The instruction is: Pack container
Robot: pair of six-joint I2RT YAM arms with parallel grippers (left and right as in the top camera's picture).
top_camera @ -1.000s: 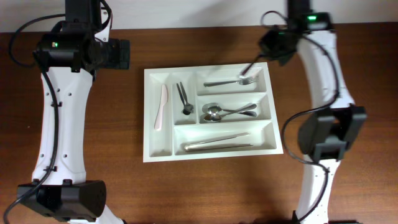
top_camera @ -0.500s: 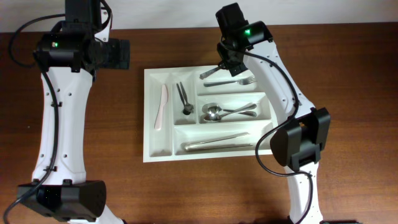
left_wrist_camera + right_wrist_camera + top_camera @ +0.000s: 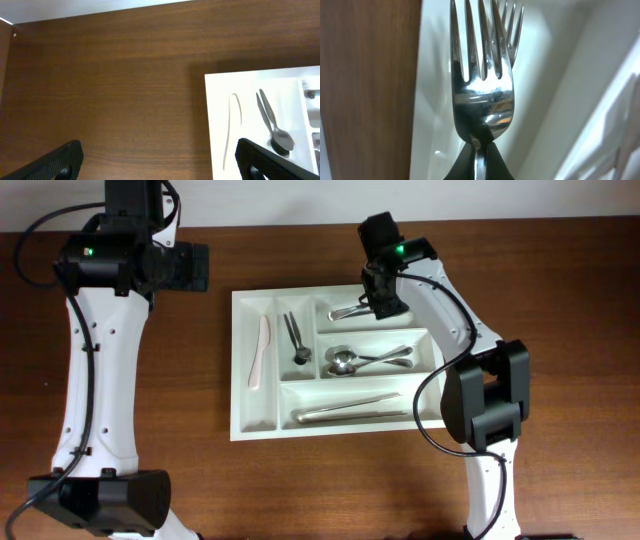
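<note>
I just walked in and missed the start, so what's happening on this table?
The right gripper is shut on a fork, holding it over the far wide compartment of the white tray, where another fork already lies. The left gripper hangs open over the table beside the tray. Spoons and a white knife are already packed.

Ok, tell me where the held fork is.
Clamped in the right fingers, the fork is in the container's upper right wide compartment in the overhead view, beside a second fork and above the spoons.
</note>
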